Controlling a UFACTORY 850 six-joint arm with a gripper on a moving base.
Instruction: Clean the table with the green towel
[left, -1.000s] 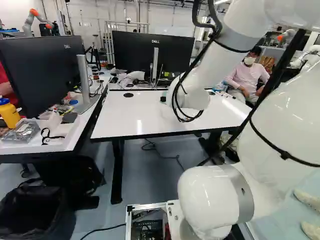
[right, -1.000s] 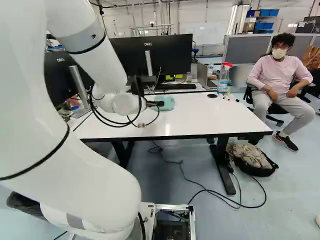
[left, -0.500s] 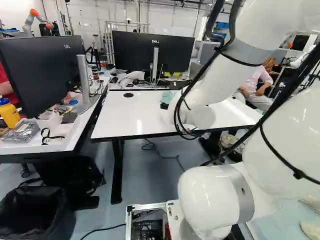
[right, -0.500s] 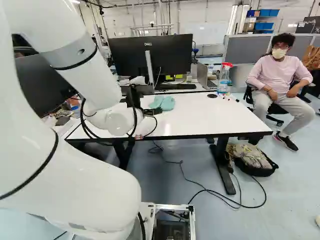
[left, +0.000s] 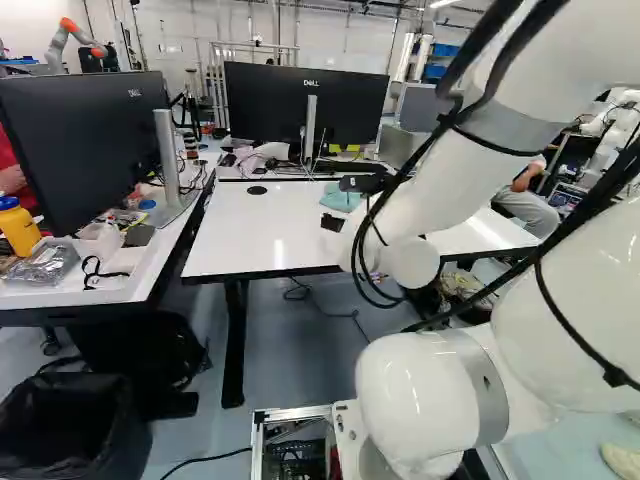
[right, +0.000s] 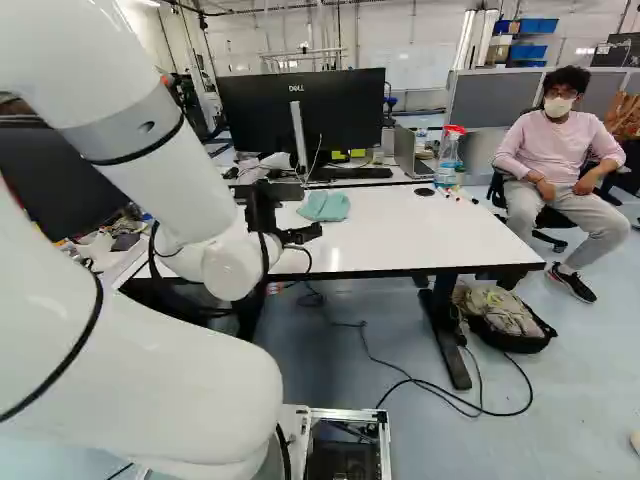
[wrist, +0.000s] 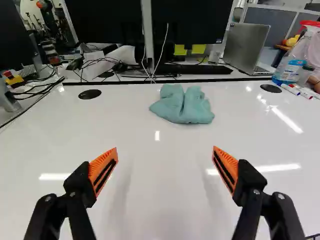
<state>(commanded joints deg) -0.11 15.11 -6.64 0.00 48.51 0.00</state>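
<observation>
The black gripper (right: 304, 234) hangs over the near part of the white table (right: 430, 230) in the right base view. In the wrist view the gripper (wrist: 165, 167) stands wide open, with only bare tabletop seen between its orange pads. Ahead of it, the green towel (wrist: 183, 105) lies bunched up near the table's far edge, apart from both fingers. The towel (right: 325, 206) also shows just beyond the gripper in the right base view.
A spray bottle (wrist: 295, 57) and markers (wrist: 300, 92) stand and lie at the table's far right corner. Monitors (left: 305, 103), a keyboard and a laptop (wrist: 247, 47) are behind. A side desk (left: 120, 285) is at the left. A person sits right of the table.
The gripper has drawn back from the towel toward the table's near edge, and the arm has swung with it. The towel rests on the table, now uncovered. The base has not moved.
</observation>
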